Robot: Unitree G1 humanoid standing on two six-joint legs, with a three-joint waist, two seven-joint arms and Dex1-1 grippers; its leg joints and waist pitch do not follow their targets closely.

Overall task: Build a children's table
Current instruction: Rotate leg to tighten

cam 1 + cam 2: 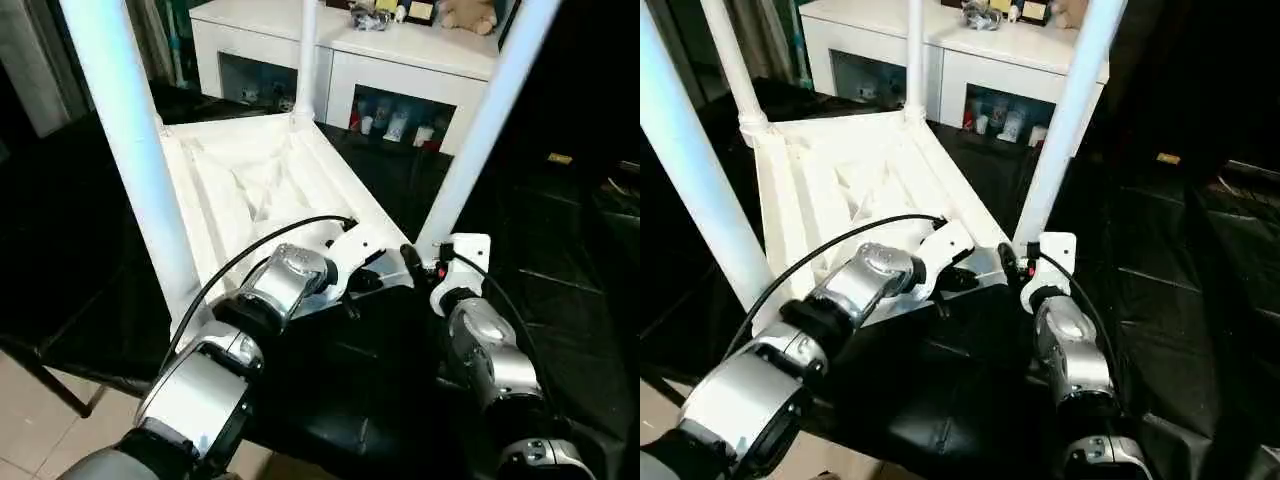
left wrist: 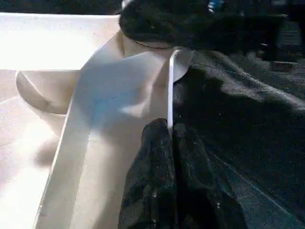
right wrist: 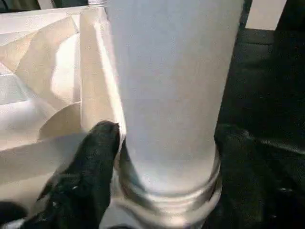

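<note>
The white tabletop (image 1: 250,190) lies upside down on a black surface, its ribbed, diagonally braced underside facing up. White legs stand in its corner sockets: the near left leg (image 1: 140,150), a far leg (image 1: 306,50), another far leg (image 1: 735,70) and the near right leg (image 1: 480,130). My left gripper (image 2: 170,131) is shut on the thin near rim of the tabletop (image 2: 169,90). My right gripper (image 3: 167,152) is closed around the base of the near right leg (image 3: 171,86), one black finger (image 3: 90,167) on each side just above the socket collar.
A white cabinet (image 1: 400,60) with glass doors stands behind the tabletop, with small items and a stuffed toy on top. The black surface (image 1: 380,400) extends under my forearms. Light floor tiles (image 1: 30,440) show at the lower left.
</note>
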